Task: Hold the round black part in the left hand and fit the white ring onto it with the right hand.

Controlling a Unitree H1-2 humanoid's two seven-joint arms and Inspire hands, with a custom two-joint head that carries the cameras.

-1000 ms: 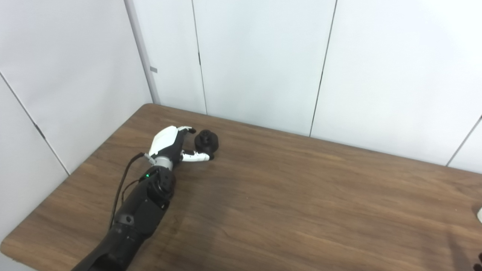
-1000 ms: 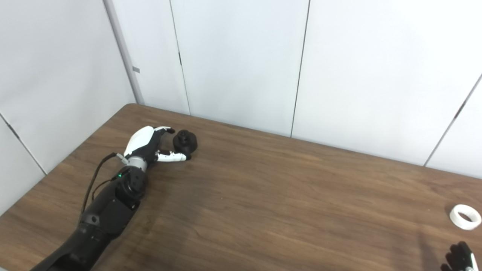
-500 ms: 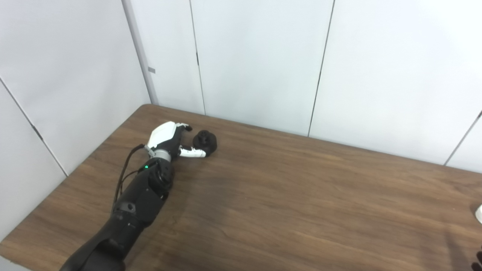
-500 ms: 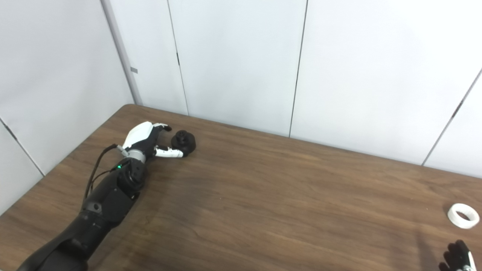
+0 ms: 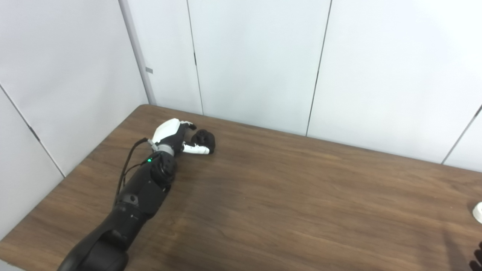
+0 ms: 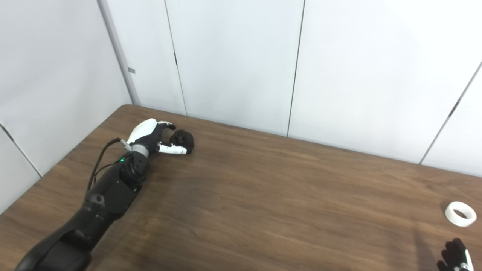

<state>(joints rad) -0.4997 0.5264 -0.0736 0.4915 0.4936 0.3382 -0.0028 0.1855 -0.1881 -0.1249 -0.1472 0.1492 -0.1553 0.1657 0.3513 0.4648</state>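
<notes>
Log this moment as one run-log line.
left hand: open, around black part, not lifted | right hand: low, near white ring, apart | ring: on table

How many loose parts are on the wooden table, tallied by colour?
Black: 1, the round black plastic part, between the left hand's fingers and thumb.
White: 1, the white plastic ring, lying beyond the right hand.
Total: 2
</notes>
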